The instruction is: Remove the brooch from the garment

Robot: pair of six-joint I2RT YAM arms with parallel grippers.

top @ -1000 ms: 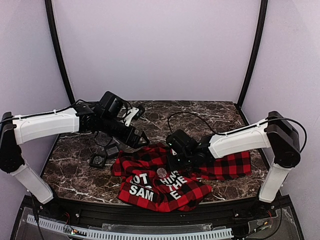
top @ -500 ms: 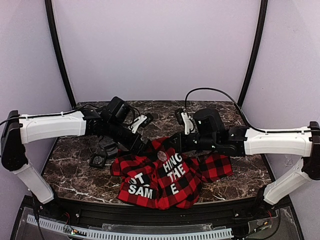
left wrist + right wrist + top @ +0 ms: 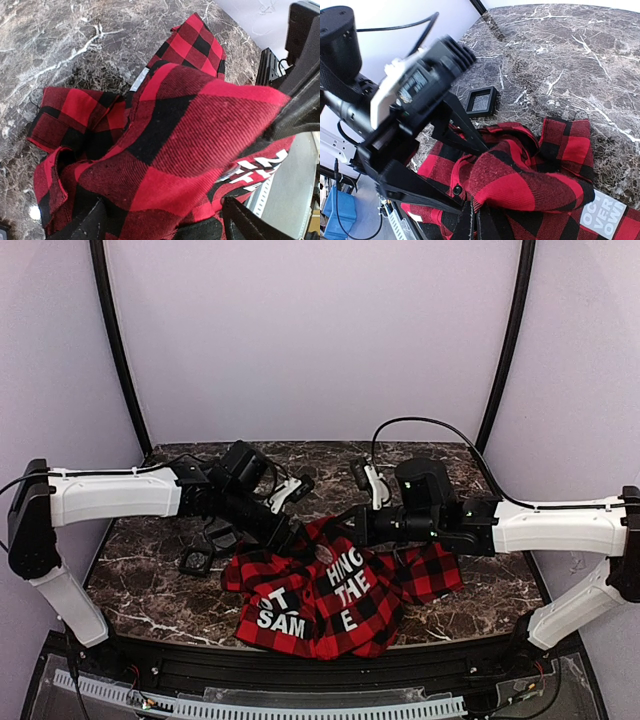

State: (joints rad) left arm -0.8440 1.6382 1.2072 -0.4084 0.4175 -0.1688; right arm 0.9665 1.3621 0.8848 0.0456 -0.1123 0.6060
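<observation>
The red-and-black plaid garment (image 3: 330, 590) lies bunched at the table's front, its white letters facing up. My right gripper (image 3: 343, 527) is shut on a raised fold of the garment (image 3: 535, 185), its fingertips (image 3: 470, 226) pressed together on the cloth. My left gripper (image 3: 299, 537) stands open at that same fold (image 3: 200, 125), one finger (image 3: 92, 225) on each side of the cloth. In the left wrist view a thin pale sliver (image 3: 229, 173) beside the white letters may be the brooch seen edge-on. In the right wrist view the brooch is hidden.
Two small black square frames (image 3: 195, 561) (image 3: 222, 538) lie on the marble table (image 3: 150, 590) left of the garment; one frame (image 3: 481, 101) shows behind the left gripper (image 3: 445, 160). Black cables trail at the back. Black posts stand at both rear corners.
My right gripper has risen and pulled back with a fold of the garment, tenting the cloth. My left gripper has moved right up to that fold. The garment's right side has drawn inward.
</observation>
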